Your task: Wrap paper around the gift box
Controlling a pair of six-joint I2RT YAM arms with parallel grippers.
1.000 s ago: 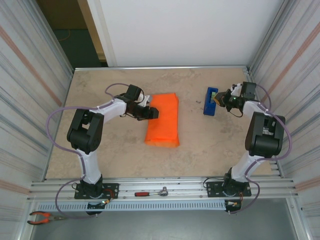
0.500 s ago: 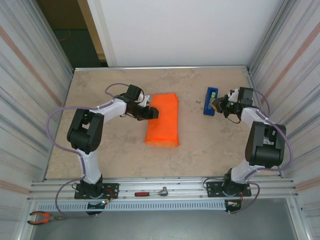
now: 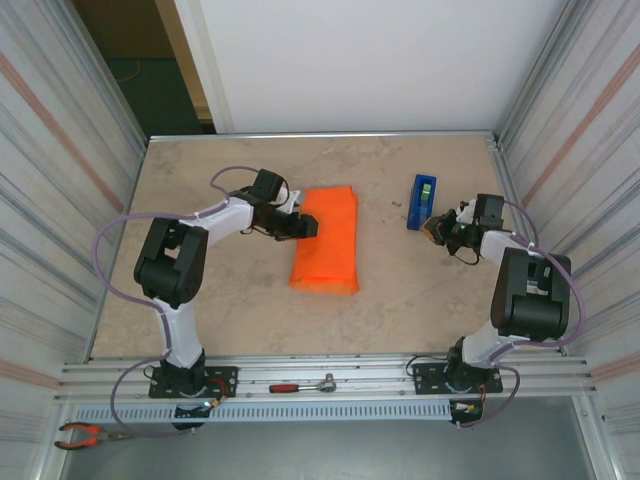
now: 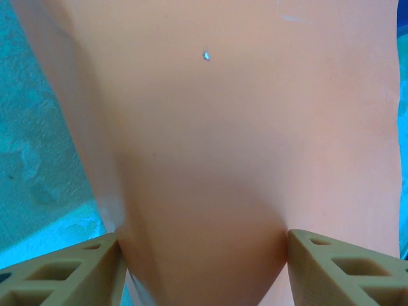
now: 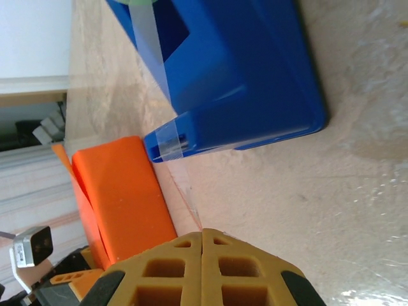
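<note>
Starting nearest: found the paper (image 3: 327, 240) lying mid-table as a closed, blocky orange bundle. No pink of the gift box to be seen; probably inside that bundle, judging by its boxy shape.

Just left of the paper: clamping it with the left gripper (image 3: 297, 225), fingers (image 4: 64, 274) spread wide and pressed against both orange flanks. No shift there over the last second; holding the parcel steady.

Well right of the paper: drew the right gripper (image 3: 438, 226) back toward the arm bases over the last second, away from the tape dispenser (image 3: 421, 201). Fingers pressed tight together. In the right wrist view, can make out a clear tape strip (image 5: 164, 145) running from the dispenser's cutting end down toward those closed fingertips; cannot tell for sure whether pinched, but looks so.

Farthest, right of the paper and a little beyond its far end: left the blue dispenser standing where it was, now apart from the gripper.

Reads as folding largely done and sealing begun: pulling off a length of tape. Next, probably tearing it free and carrying it over to the paper's seam while keeping the left clamp on.
</note>
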